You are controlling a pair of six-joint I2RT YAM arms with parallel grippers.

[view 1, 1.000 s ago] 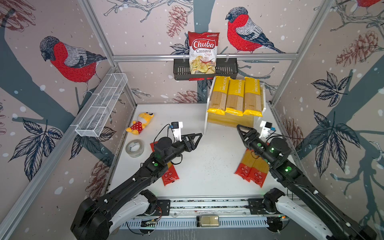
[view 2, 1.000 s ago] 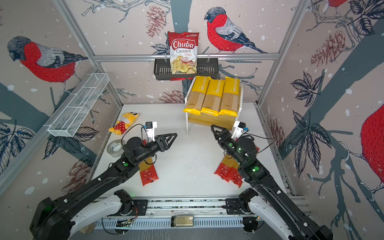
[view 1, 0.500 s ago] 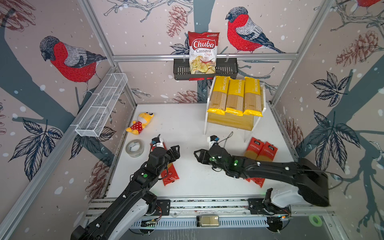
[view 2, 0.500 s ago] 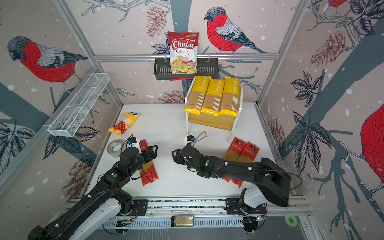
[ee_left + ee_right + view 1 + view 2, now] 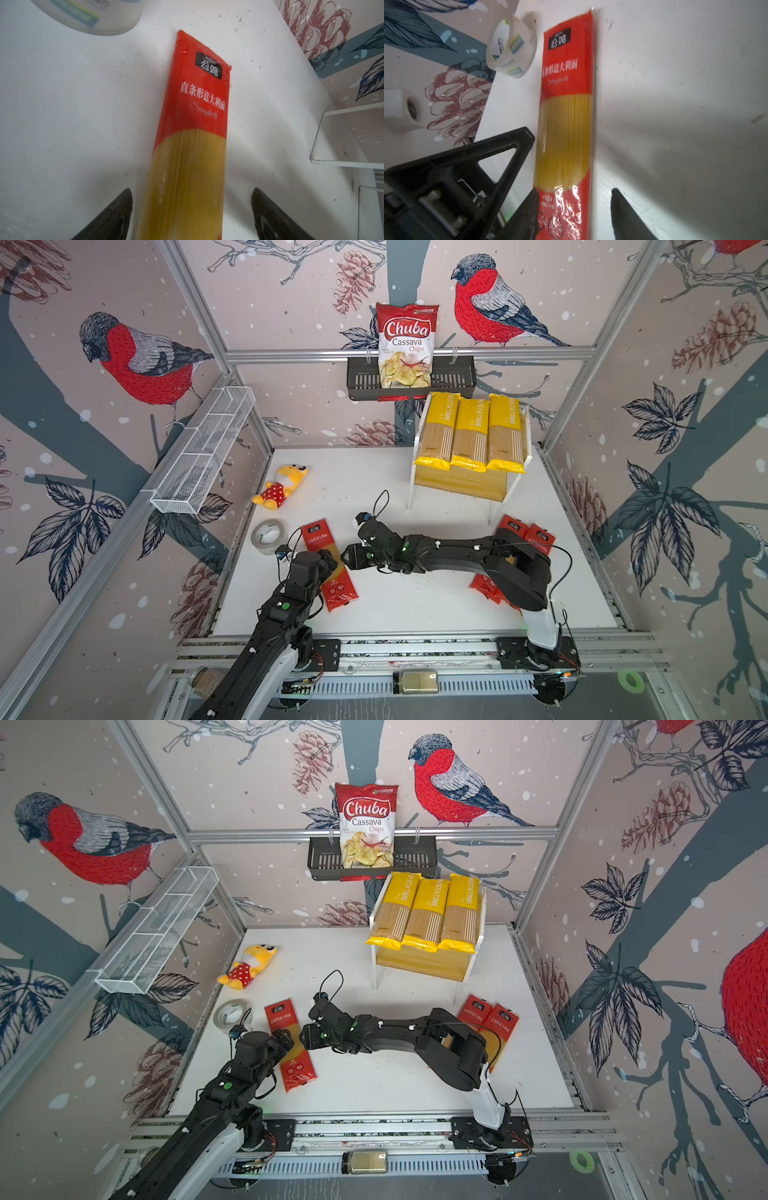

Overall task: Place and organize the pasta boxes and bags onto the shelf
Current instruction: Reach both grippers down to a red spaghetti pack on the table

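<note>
Bright, even light; soft shadows on white table [image 5: 675,145]; wrist views blurred; glare on red packet [image 5: 572,192].

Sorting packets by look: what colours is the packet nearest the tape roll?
The packet is red at both ends, yellow between; clearest in the right wrist view.

Both top views, twin eyes of one stereo head set high over the front rail [image 5: 415,649], look steeply down & toward the back wall [image 5: 311,406], taking in the whole table [image 5: 415,614] and shelf [image 5: 459,485]; coverage nearly identical, w/ slight sideways offset. Left wrist cam hangs low, v. close over a red-ended spaghetti packet [image 5: 193,116], facing along it toward a tape roll [image 5: 87,16]. Right wrist cam, equally close to the tabletop, views the same packet lengthwise. Both wrist views share packet, roll & bare tabletop, all also seen small from above.
</note>
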